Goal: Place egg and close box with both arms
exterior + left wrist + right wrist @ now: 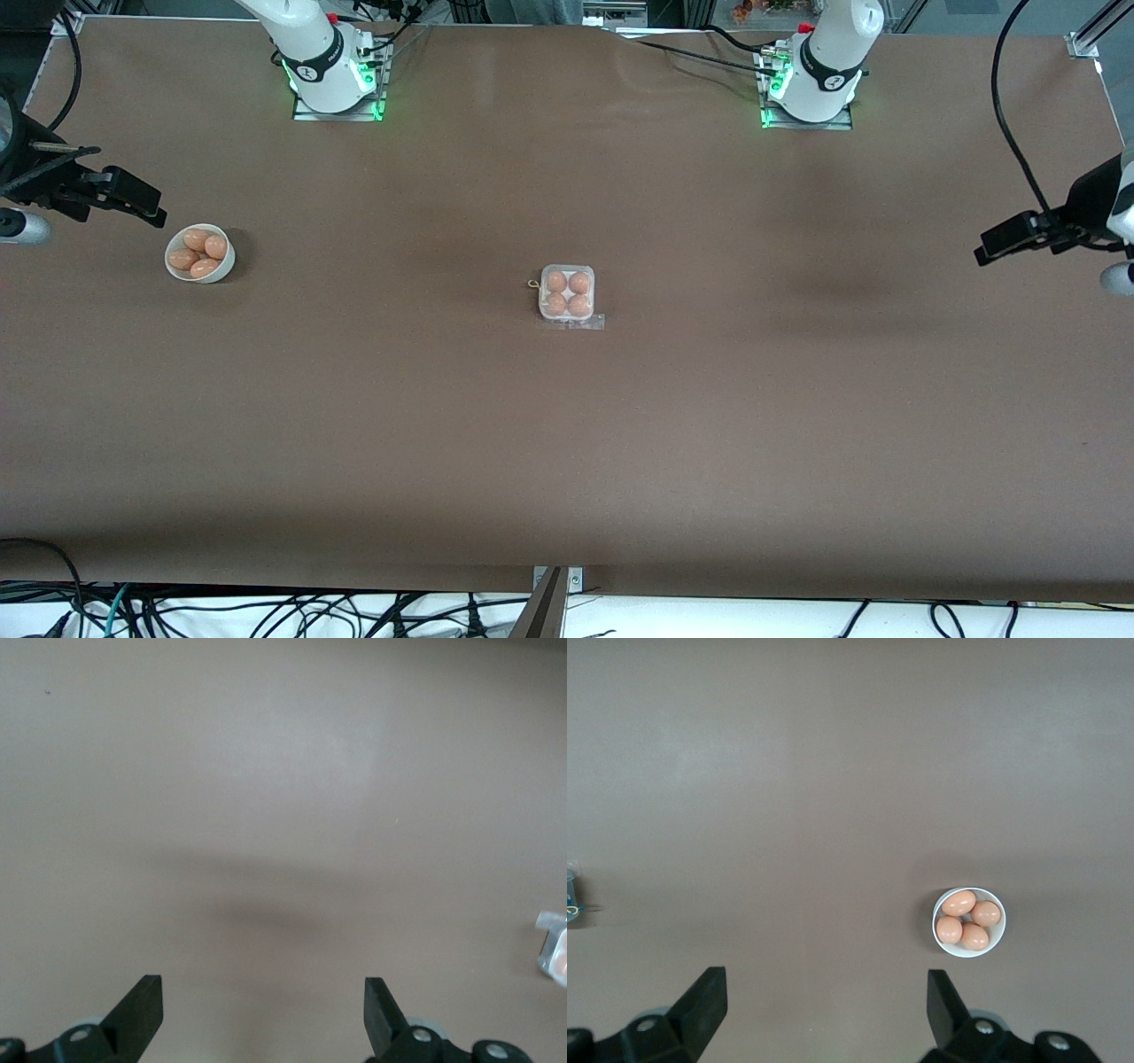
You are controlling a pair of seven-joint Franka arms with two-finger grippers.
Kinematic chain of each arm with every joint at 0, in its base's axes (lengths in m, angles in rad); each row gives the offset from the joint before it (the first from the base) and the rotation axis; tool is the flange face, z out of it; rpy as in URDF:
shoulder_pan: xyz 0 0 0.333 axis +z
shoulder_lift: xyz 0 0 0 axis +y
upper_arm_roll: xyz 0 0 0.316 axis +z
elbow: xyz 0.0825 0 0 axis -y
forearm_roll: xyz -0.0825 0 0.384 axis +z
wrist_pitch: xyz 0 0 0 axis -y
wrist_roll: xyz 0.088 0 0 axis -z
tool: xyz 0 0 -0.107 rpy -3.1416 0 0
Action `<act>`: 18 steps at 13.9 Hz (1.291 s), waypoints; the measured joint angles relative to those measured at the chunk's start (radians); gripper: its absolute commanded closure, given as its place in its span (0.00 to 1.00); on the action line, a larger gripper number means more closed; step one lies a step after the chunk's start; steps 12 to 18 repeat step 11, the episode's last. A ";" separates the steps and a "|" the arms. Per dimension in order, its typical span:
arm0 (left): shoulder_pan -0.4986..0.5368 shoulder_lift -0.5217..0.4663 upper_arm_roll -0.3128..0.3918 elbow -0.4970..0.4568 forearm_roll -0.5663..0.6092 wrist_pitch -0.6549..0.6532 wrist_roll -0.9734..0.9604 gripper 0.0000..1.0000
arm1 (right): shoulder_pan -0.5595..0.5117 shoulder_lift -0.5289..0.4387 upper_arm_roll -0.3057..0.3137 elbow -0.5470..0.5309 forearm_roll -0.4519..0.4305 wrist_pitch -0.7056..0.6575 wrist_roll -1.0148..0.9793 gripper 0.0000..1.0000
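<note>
The box sits at the table's middle. An orange-brown egg lies in each of its cells, and the clear lid seems to lie over them. One edge of the box shows in the left wrist view and a sliver of it in the right wrist view. My left gripper is open and empty, over bare table at the left arm's end; its fingers frame bare table. My right gripper is open and empty, up beside the bowl at the right arm's end.
A round white bowl holding several eggs stands toward the right arm's end; it also shows in the right wrist view. Both arm bases stand along the edge farthest from the front camera. Cables hang below the near edge.
</note>
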 measured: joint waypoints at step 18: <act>0.003 -0.052 -0.029 -0.132 0.001 0.036 0.025 0.00 | 0.000 0.000 0.000 0.000 0.000 0.000 0.001 0.00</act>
